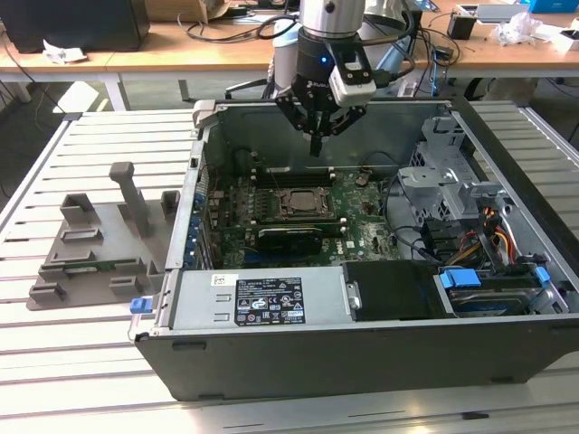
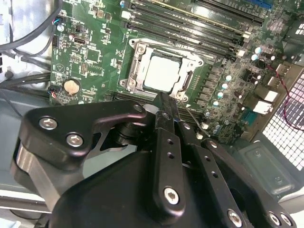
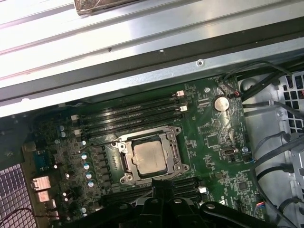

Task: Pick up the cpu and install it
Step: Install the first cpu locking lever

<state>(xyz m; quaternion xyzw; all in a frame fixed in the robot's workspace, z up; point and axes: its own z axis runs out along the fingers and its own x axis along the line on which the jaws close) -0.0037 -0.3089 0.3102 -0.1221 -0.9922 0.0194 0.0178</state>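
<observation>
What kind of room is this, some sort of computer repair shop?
Probably a lab or workshop for testing robots on computer assembly. An opened computer case lies on a slatted metal table, the claw hangs above its green circuit board, and cluttered wooden desks stand behind.

An open computer case (image 1: 362, 353) lies on the slatted worktop (image 1: 81, 362), its green motherboard (image 1: 362, 203) below the tool; a grey fixture plate (image 1: 95, 240) rests well apart, outside the case; blue-tabbed drive bays (image 1: 488, 280) sit further off.

The cpu (image 2: 162, 73) (image 3: 148, 158) (image 1: 299, 202) is a flat square chip with a dull silver top. It lies level inside the socket frame (image 2: 137, 71) on the green motherboard (image 3: 213, 142), nothing touching it.
</observation>
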